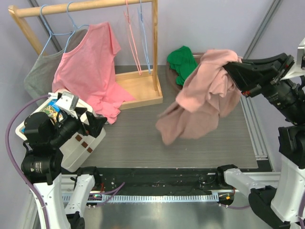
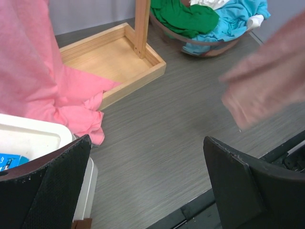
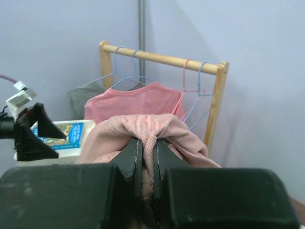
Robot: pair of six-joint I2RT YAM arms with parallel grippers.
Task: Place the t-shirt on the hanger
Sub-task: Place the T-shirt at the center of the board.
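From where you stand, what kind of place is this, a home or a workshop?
Most likely a robot test bench in a lab, not a home: a small wooden clothes rack and a basket of clothes stand on a grey table with an aluminium rail, between plain partition walls.

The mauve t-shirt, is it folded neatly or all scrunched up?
Scrunched up. The t-shirt hangs in a crumpled bunch, pinched at one fold by the shut right tool.
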